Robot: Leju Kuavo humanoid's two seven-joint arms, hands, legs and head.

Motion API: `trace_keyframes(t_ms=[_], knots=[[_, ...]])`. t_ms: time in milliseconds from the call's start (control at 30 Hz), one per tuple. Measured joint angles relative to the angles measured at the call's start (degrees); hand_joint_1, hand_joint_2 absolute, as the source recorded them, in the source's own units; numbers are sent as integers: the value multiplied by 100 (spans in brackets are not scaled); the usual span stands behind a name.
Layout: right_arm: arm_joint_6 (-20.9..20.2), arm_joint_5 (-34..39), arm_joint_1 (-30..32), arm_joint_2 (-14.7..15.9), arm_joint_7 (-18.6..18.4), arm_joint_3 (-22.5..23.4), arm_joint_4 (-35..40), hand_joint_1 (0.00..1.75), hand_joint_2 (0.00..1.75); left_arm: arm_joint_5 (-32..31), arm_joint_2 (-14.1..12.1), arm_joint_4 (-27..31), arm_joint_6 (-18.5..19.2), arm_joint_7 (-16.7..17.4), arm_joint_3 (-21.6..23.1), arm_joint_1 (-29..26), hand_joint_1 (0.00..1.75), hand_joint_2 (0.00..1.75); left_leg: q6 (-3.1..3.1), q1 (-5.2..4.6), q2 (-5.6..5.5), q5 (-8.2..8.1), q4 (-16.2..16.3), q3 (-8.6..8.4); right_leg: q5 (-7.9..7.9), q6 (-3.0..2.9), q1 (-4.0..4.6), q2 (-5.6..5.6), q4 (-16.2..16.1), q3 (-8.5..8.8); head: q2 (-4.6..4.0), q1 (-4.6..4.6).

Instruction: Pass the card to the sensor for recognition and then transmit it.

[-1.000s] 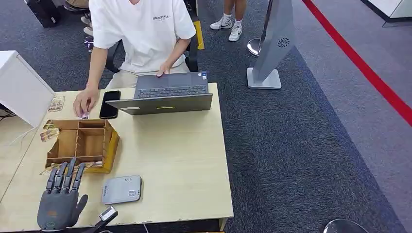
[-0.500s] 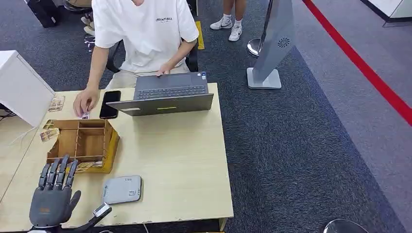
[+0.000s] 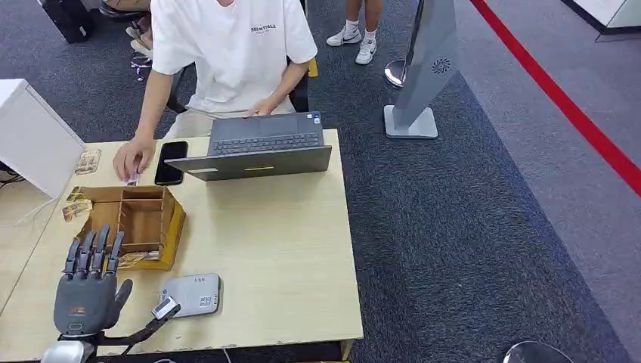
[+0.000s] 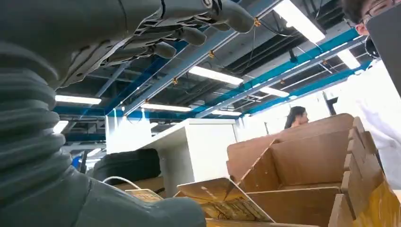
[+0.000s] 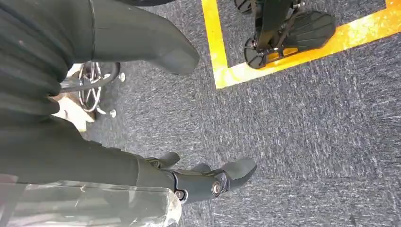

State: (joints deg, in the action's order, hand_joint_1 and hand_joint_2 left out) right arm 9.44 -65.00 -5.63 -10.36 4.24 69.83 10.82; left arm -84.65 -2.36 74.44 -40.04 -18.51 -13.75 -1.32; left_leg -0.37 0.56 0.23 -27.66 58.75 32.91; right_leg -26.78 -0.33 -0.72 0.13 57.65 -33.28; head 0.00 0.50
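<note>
Card sensor lies on the wooden table beside the empty, spread-fingered left robot hand.

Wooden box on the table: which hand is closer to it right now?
Left. The left hand hovers open just in front of the wooden box, fingertips near its front edge. The right hand hangs down over the carpet, away from the table.

Brown wooden box, silver-grey sensor, dark grey laptop
</note>
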Motion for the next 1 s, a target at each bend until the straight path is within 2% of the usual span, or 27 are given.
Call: trace_keyframes(t_ms=[333, 533, 733, 1000], knots=[[0, 0, 0, 0, 0, -15, 0, 0, 175, 0, 15, -7, 0, 0, 0, 34, 0, 175, 0, 0, 0, 0, 0, 1, 0, 0, 0, 0, 0, 0, 0, 2], [-17, -81, -1, 0, -55, -46, 0, 0, 175, -66, 6, -153, 0, 109, 0, 198, 0, 175, 0, 0, -1, 0, 0, 0, 0, 0, 0, -1, 0, 0, 0, 2], [-92, -144, -2, 0, -66, -61, 0, 0, 175, -92, -94, -584, 0, 356, 0, 597, 0, 175, -1, 0, -1, 2, 0, 0, 0, 0, 0, -1, 0, 0, 0, 2], [-79, -177, -4, 0, -81, -149, 0, 0, 175, -63, -282, -1161, 0, 516, -24, 937, 0, 175, -1, 0, -1, 2, 0, 2, 0, 0, 0, 0, 1, 0, 0, 2]])
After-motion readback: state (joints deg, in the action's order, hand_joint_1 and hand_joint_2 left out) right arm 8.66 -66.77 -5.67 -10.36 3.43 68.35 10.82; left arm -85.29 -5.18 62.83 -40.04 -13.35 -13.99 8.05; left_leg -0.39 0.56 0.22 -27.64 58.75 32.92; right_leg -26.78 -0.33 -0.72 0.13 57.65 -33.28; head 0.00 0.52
